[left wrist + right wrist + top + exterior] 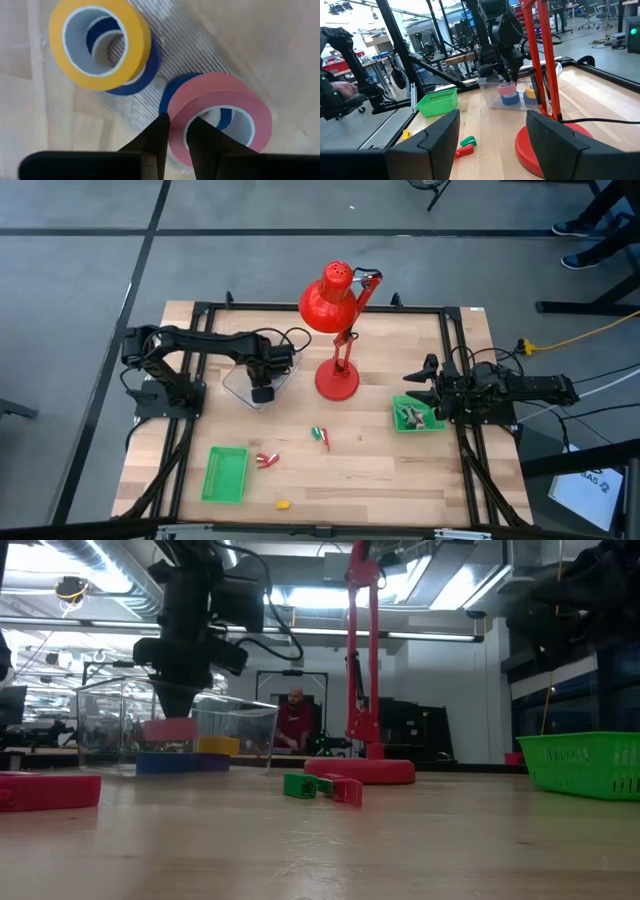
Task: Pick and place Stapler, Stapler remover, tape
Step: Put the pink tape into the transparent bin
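The left gripper (177,137) pinches the wall of a pink tape roll (220,112) inside the clear tray (250,388) near the bench's far-left corner. The right gripper (492,135) waits, fingers spread, holding nothing. Most items seem to be in containers.

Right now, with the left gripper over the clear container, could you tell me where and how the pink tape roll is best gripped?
Grip the pink tape roll by its ring wall, coming straight down from above. It lies flat with its hole facing up, stacked on a blue roll, so one finger probably fits inside the core and one outside. The left gripper already straddles the wall this way inside the clear container.
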{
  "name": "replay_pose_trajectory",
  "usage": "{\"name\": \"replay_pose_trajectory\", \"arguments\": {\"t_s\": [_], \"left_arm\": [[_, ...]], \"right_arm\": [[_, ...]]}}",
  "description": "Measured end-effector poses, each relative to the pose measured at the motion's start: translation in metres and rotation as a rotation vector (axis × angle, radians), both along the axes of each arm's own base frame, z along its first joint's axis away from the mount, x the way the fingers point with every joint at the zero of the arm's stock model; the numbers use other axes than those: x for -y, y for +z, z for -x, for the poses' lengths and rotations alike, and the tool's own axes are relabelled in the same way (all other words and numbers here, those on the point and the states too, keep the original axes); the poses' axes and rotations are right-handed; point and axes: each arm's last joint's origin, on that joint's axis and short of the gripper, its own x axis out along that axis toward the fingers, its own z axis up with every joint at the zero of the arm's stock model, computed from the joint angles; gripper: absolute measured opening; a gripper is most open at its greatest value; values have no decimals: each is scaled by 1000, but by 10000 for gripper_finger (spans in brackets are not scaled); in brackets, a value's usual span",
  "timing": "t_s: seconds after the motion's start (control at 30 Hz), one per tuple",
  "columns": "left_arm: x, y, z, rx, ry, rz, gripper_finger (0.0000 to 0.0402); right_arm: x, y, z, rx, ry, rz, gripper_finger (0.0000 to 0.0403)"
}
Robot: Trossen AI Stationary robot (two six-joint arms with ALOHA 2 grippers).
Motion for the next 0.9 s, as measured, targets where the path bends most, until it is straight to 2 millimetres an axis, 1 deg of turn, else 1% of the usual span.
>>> {"name": "replay_pose_trajectory", "arguments": {"t_s": [0.17,0.27,0.4,0.5,0.6,0.73,0.9], "left_arm": [[-2,0,1,-5,32,5,75],[-2,0,3,-15,53,42,67],[-1,0,4,-25,77,46,50],[-1,0,4,-22,91,46,47],[-1,0,4,-22,98,46,59],[-1,0,5,-31,126,45,87],[-1,0,10,-84,147,10,114]], "right_arm": [[0,0,0,1,0,0,232],[0,0,0,1,0,0,232],[0,0,0,1,0,0,232],[0,0,0,1,0,0,232],[0,0,0,1,0,0,232],[0,0,0,1,0,0,232],[0,0,0,1,0,0,232]]}}
